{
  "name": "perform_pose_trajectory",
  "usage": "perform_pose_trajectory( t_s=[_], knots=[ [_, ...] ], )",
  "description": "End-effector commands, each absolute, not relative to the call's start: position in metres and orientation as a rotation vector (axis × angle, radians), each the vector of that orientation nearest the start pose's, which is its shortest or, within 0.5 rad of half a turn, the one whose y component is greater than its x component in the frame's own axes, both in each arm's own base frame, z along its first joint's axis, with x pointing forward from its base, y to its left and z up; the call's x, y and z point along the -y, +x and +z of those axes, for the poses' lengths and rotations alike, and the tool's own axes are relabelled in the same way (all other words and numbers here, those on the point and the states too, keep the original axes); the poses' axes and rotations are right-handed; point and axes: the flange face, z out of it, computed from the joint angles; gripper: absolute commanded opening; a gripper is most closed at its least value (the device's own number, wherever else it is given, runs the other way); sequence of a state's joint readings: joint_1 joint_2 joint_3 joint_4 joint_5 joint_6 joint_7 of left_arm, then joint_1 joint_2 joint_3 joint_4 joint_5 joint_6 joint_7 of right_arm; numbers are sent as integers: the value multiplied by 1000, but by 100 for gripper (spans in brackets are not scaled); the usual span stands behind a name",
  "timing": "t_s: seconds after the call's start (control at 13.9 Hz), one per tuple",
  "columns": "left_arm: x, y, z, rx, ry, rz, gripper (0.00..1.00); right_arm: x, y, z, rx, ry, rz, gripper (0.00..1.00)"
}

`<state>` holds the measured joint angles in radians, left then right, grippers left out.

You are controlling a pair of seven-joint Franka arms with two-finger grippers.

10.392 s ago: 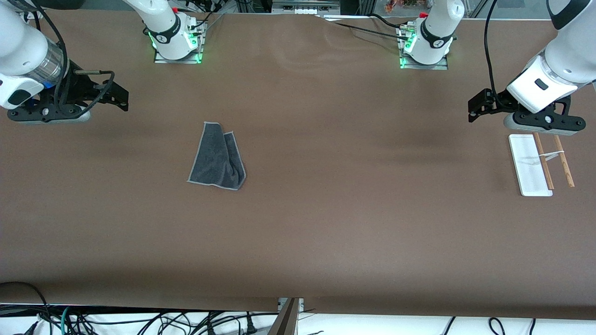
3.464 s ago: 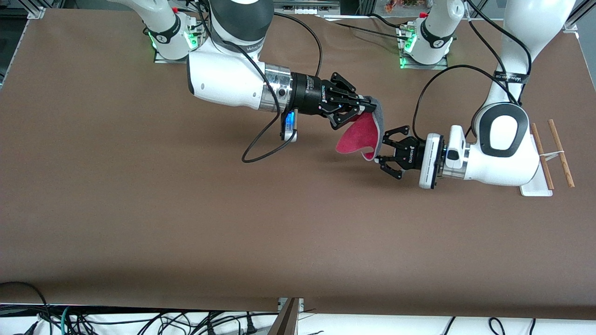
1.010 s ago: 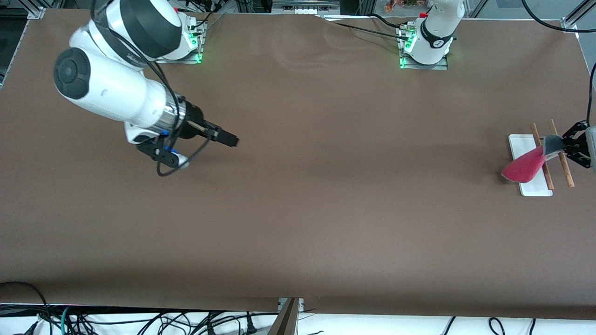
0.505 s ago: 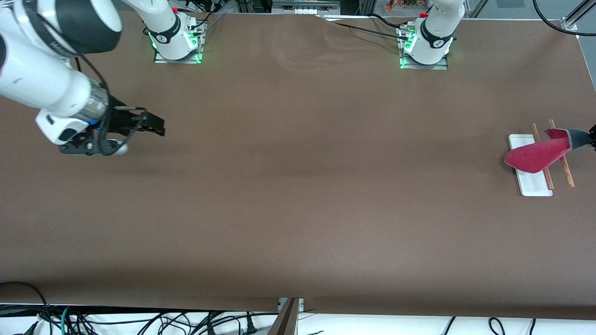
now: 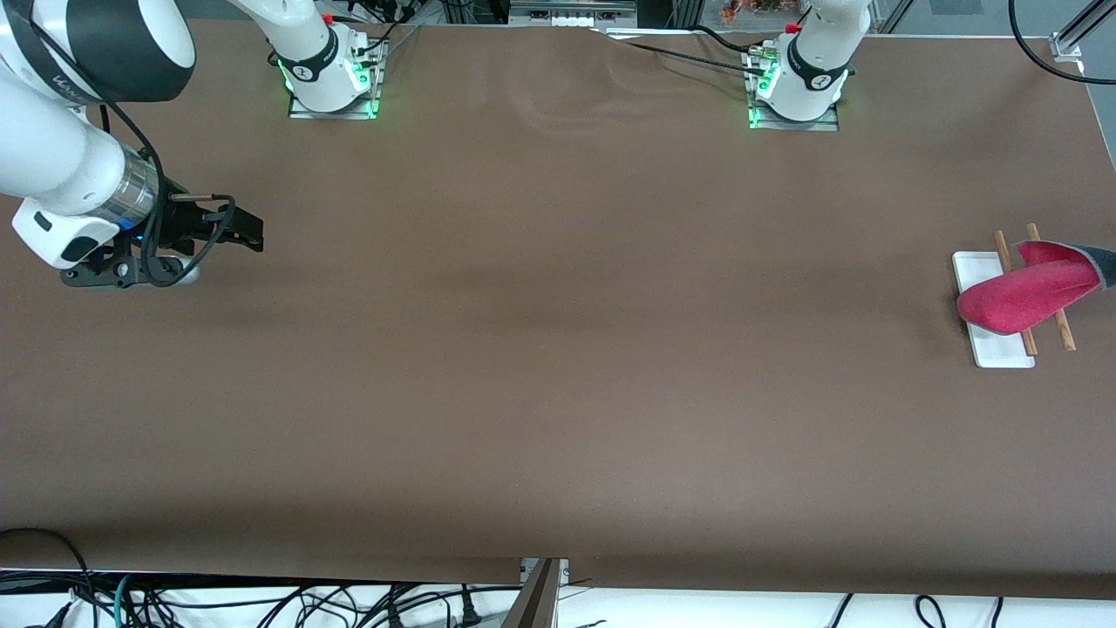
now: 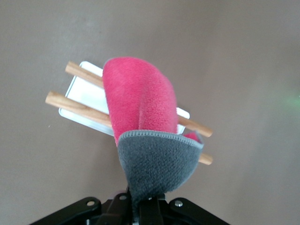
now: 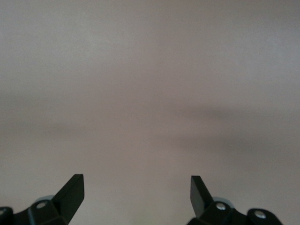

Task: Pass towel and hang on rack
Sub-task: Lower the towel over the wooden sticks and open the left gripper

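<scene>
Fuzzy, fleecy cloth on the towel (image 6: 140,110), pinkish-red one face, grey the other. The rack (image 6: 84,91): smooth white plastic-looking tray, matt pale wooden rods. Table (image 5: 558,349) covering matt brown.

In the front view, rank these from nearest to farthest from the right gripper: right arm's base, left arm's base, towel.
1. Right arm's base, at the right gripper's end.
2. Left arm's base, farther along.
3. Towel, over the rack, at the left arm's end.

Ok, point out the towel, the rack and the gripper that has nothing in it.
towel (image 6: 140,101), left wrist view, on its red face draped across the rods.
rack (image 5: 994,351), front view, on the bare end of its white base.
right gripper (image 7: 137,190), right wrist view, midway between its open fingertips.
</scene>
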<state>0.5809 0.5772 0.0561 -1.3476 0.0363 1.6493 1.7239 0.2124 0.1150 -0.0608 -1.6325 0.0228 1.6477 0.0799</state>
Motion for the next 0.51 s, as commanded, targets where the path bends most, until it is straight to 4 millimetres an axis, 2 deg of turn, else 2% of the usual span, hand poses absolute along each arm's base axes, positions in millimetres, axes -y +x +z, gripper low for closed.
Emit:
perform_pose_trajectory(
  t_s=[0.0, 0.14, 0.43],
  knots=[
    [-425, 556, 355, -1770, -2821, 308, 0, -96, 574, 546, 106, -3152, 148, 100],
    [-433, 554, 335, -1761, -2833, 311, 0, -91, 577, 550, 92, -3156, 135, 100],
    [-438, 553, 323, -1755, -2838, 310, 0, -92, 583, 556, 106, -3173, 101, 100]
  ],
)
